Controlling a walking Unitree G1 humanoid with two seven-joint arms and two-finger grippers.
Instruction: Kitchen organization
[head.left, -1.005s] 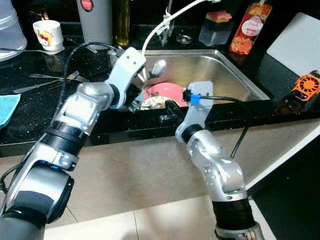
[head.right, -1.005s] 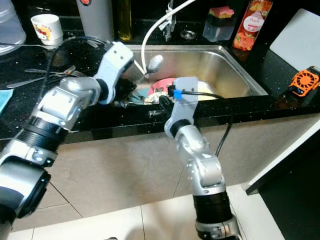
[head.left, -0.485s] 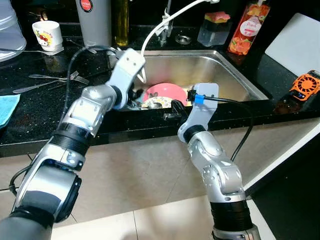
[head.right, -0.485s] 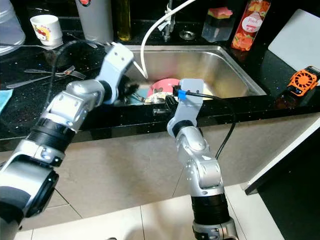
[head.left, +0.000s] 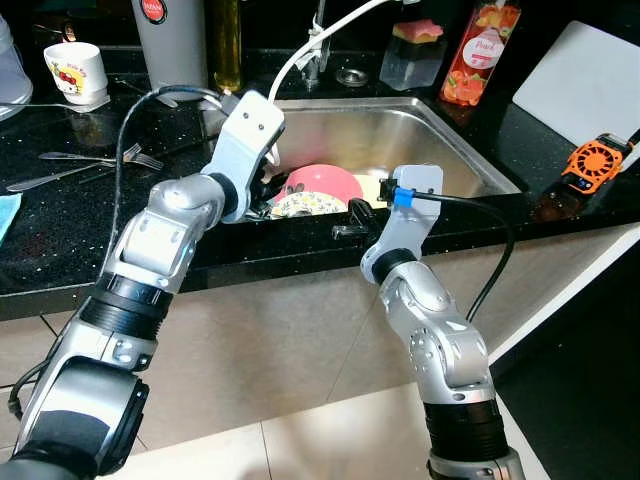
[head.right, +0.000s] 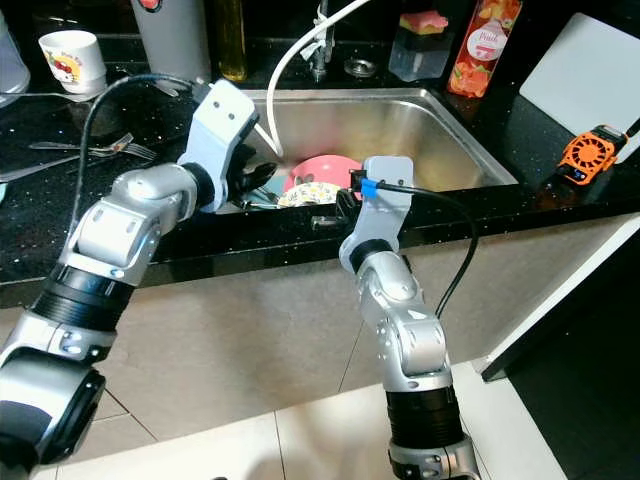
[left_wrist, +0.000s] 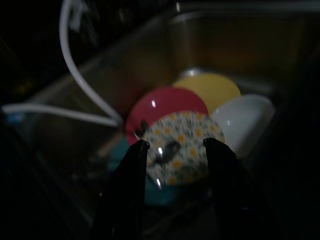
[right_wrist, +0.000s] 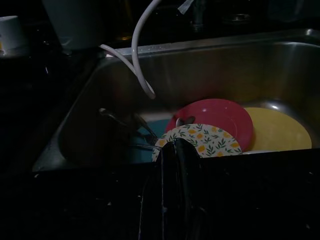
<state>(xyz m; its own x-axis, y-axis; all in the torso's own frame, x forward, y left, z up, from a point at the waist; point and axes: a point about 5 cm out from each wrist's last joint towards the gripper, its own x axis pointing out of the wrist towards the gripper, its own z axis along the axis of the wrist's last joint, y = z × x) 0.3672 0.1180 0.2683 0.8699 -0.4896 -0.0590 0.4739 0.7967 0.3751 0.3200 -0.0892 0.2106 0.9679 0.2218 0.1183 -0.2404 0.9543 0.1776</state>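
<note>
Bottle (head.left: 471, 55) label with fruit, writing illegible

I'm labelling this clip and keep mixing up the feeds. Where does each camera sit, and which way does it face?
Left eye view: on the head, looking down at the sink and counter; both silver arms show.
Right eye view: the other head camera, same scene.
Left wrist view: on the left arm, looking between the open left gripper down at the flowered plate.
Right wrist view: on the right arm, looking over the counter edge along the shut right gripper.
Both wrist views share the flowered, pink and yellow plates.
</note>
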